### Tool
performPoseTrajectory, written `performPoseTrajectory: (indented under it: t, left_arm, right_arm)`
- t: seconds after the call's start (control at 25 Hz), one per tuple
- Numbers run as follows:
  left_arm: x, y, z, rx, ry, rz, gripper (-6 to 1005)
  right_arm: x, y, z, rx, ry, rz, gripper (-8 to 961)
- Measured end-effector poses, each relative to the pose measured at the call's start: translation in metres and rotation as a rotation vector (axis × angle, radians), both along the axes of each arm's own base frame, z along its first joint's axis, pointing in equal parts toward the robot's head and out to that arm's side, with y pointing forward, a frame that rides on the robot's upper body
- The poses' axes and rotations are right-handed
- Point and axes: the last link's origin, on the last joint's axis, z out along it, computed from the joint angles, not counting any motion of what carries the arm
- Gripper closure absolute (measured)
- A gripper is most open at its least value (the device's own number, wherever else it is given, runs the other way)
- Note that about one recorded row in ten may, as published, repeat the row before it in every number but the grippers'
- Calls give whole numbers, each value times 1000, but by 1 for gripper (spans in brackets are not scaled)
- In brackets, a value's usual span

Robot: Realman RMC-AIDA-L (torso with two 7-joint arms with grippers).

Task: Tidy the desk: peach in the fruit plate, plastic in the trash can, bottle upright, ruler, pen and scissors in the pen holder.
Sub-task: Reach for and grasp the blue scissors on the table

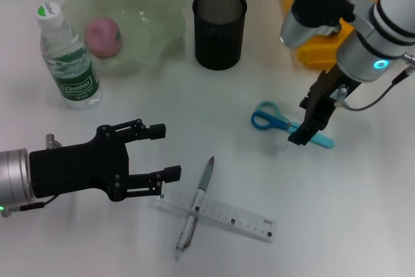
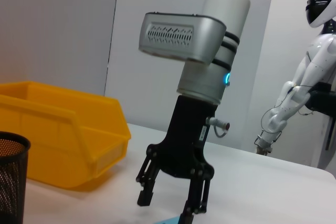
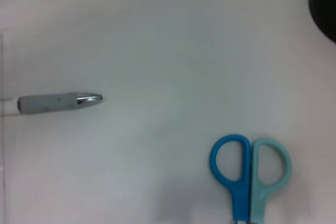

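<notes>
Head view: I see my right gripper (image 1: 310,123) spread open over the scissors (image 1: 279,122), hiding the blades at 3 o'clock of the handles. Left gripper (image 1: 157,154) hangs released near the pen (image 1: 196,207) crossing the ruler (image 1: 224,214). Peach (image 1: 104,36) sits in the plate (image 1: 155,11).

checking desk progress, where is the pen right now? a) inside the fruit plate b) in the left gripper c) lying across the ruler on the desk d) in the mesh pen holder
c: the pen lies crossed over the clear ruler on the desk, outside the pen holder.
</notes>
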Motion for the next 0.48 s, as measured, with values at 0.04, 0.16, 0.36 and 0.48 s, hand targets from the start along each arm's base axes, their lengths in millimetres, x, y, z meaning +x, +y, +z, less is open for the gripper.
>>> performPoseTrajectory:
  t: [0.04, 0.16, 0.36, 0.48]
  left_arm:
    - [0, 0, 0, 0, 0, 0, 189]
    - [0, 0, 0, 0, -2, 1, 189]
    - [0, 0, 1, 4, -4, 3, 189]
    - [0, 1, 1, 5, -6, 4, 189]
  right_arm:
    - [0, 0, -3, 2, 0, 6, 162]
    - [-1, 1, -9, -2, -2, 22, 164]
    - [1, 1, -15, -2, -12, 40, 168]
    - [1, 2, -17, 4, -9, 42, 208]
